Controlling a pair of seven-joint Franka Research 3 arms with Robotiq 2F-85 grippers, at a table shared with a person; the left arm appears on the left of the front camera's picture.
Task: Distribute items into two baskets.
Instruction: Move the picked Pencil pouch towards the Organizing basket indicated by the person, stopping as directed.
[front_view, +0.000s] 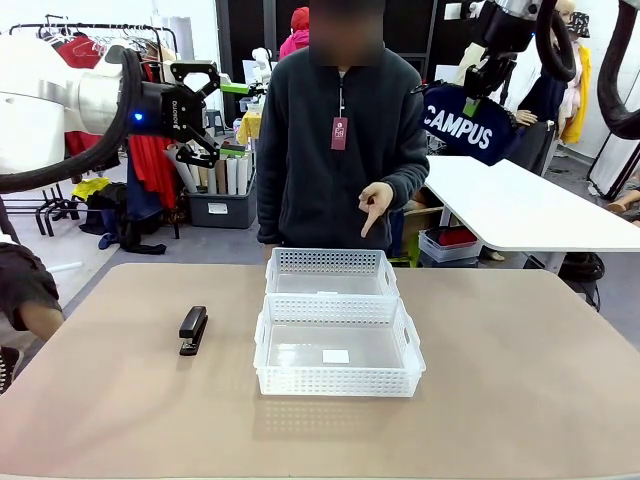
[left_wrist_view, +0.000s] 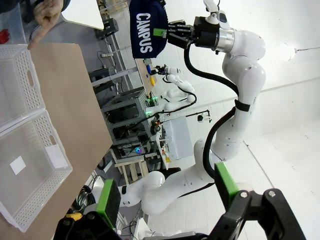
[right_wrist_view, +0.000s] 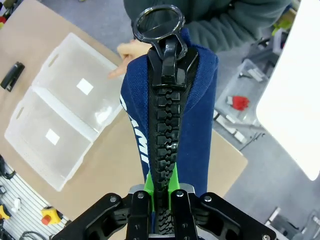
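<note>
Left gripper: The left gripper (front_view: 200, 100) hangs high above the left side of the tabletop (front_view: 520, 400), well apart from everything on it. Its jaws stand apart with nothing between them, and the green pads (left_wrist_view: 107, 200) are bare in the left wrist view.
Stapler: The black stapler (front_view: 193, 330) lies closed on the tabletop, left of the baskets and apart from them. It is in neither basket, and no gripper is near it.
Near basket: The near basket (front_view: 338, 382) sits mid-tabletop on the robot's side. It holds no item, only a small white label (front_view: 336, 356) on its floor.
Far basket: The far basket (front_view: 330, 260) stands just behind the near one, long sides touching or very nearly so. It also holds no item.
Person's hand: The person's hand (front_view: 375, 207) hangs at the far edge, forefinger pointing down toward the far basket.
Pouch: The navy CAMPUS pouch (front_view: 458, 125) is in the air, well above the baskets and off to their right.
Right gripper: The right gripper (right_wrist_view: 160, 192) has its jaws clamped near the middle of the pouch, along the zip. The ring pull (right_wrist_view: 159, 21) is at one end.
Done so far: By the look of it, only the pickup of the pouch; nothing is in a basket yet.
Left to do: The pouch must be carried over and lowered into a basket, probably the far one the finger indicates. The stapler then needs picking up and placing, presumably in the other basket.
</note>
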